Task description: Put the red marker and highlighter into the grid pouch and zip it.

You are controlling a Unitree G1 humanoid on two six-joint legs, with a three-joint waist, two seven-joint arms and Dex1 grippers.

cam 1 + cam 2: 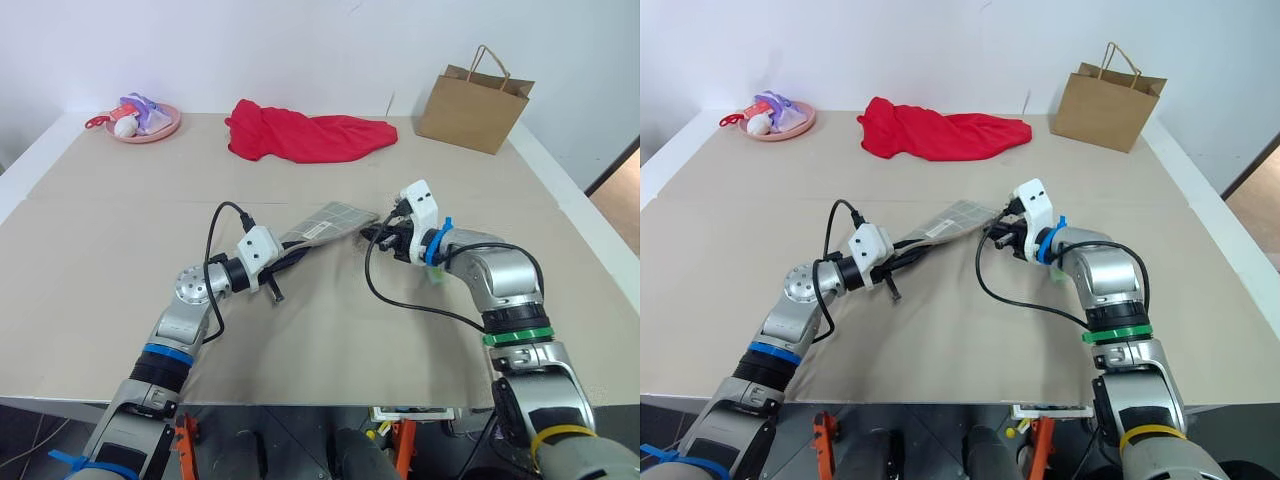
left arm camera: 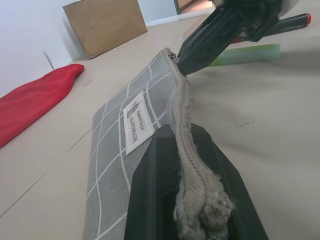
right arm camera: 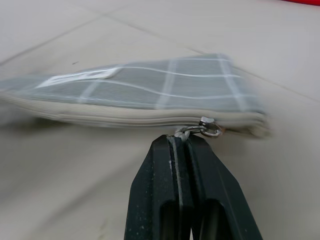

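Mid-table, lifted: grid pouch (image 1: 325, 222), long axis from near-left to far-right, zipper edge facing near-right, white label (image 2: 136, 121) on upper face. Left gripper (image 2: 192, 200) pinching near-left end of pouch along zipper seam, fingers pressed onto fabric. Right gripper (image 3: 186, 142) at far-right end, fingers pressed together on metal zipper pull (image 3: 202, 128); pull sits close to that end. Beyond right gripper in left wrist view: black marker with red tip (image 2: 292, 22) and highlighter (image 2: 247, 54), both outside pouch, lying roughly parallel, highlighter on table (image 1: 330, 330). Far edge: red cloth (image 1: 305, 135), brown paper bag (image 1: 472, 105) at far right, pink plate (image 1: 171, 132) with small items at far left.
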